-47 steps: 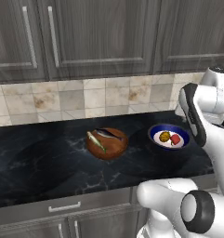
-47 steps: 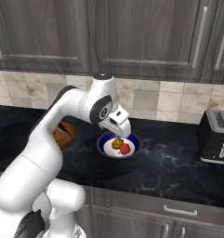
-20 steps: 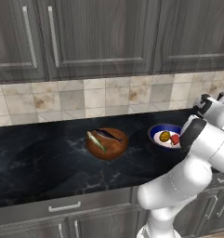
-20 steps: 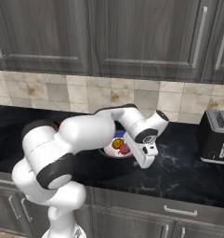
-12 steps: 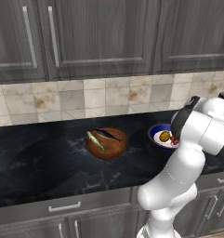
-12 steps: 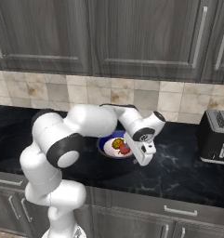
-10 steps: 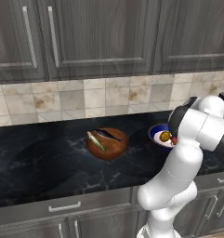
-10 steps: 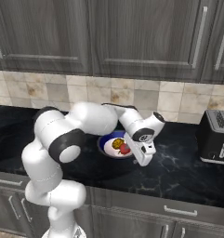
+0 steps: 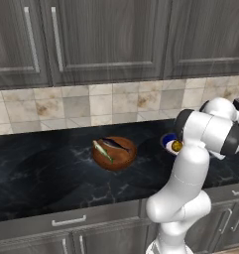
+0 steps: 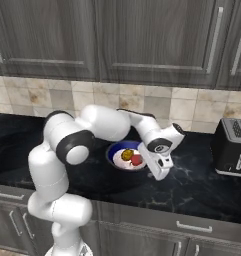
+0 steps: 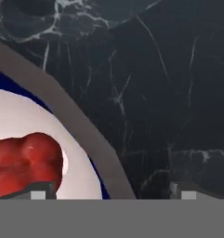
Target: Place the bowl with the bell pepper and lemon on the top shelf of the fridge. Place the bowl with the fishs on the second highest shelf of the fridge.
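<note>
Blue-and-white bowl (image 9: pixel 167 142) peeks out behind my arm in the left base view, lemon (image 9: pixel 176 146) showing at its near side, while the wooden bowl with the fishs (image 9: pixel 114 153) sits well apart on the black counter (image 9: pixel 41 173). Right base view: gripper (image 10: pixel 161 170) hangs at the blue bowl's right rim, bell pepper (image 10: pixel 137 159) beside the lemon, toaster (image 10: pixel 233 147) further right — open counter between. Hand view: fingers spread wide, one tip (image 11: pixel 36 193) over the pepper side, the other (image 11: pixel 185 191) over bare counter, rim between them. I'd drop straight down and pinch the wall, not the fruit
</note>
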Available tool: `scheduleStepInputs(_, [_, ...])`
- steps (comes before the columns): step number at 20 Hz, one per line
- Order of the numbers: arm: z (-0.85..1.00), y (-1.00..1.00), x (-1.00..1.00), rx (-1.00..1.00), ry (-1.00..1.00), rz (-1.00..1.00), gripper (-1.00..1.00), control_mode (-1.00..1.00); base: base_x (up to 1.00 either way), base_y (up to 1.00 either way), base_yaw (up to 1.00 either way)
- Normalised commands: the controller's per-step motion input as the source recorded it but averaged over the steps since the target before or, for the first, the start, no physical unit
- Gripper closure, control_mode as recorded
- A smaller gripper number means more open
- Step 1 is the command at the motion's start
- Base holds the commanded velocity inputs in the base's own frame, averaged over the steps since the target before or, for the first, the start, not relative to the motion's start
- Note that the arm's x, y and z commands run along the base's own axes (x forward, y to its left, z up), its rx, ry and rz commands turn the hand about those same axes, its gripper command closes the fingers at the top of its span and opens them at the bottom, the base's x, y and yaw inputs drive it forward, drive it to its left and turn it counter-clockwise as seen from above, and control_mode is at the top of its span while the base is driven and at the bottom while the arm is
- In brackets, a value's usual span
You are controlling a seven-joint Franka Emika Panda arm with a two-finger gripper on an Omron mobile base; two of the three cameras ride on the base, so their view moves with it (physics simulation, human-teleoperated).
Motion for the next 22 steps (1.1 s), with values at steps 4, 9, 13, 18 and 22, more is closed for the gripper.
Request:
scheduleStepInputs(4, [0.0, -0.02, -0.03, 0.01, -0.02, 0.0, -1.0, -1.0, 0.0, 0.0, 0.0])
scheduleStepInputs(9, [-0.25, 0.06, 0.0, -0.06, 0.0, 0.0, -1.0, -1.0, 0.0, 0.0, 0.0])
scheduleStepInputs(13, [-0.61, 0.22, 0.0, -0.13, 0.0, 0.0, -1.0, -1.0, 0.0, 0.0, 0.0])
scheduleStepInputs(18, [-0.33, 0.26, 0.0, -0.06, 0.0, 0.0, 1.0, -1.0, 0.0, 0.0, 0.0])
scheduleStepInputs(22, [0.0, 0.0, 0.0, 0.0, 0.0, 0.0, 1.0, -1.0, 0.0, 0.0, 0.0])
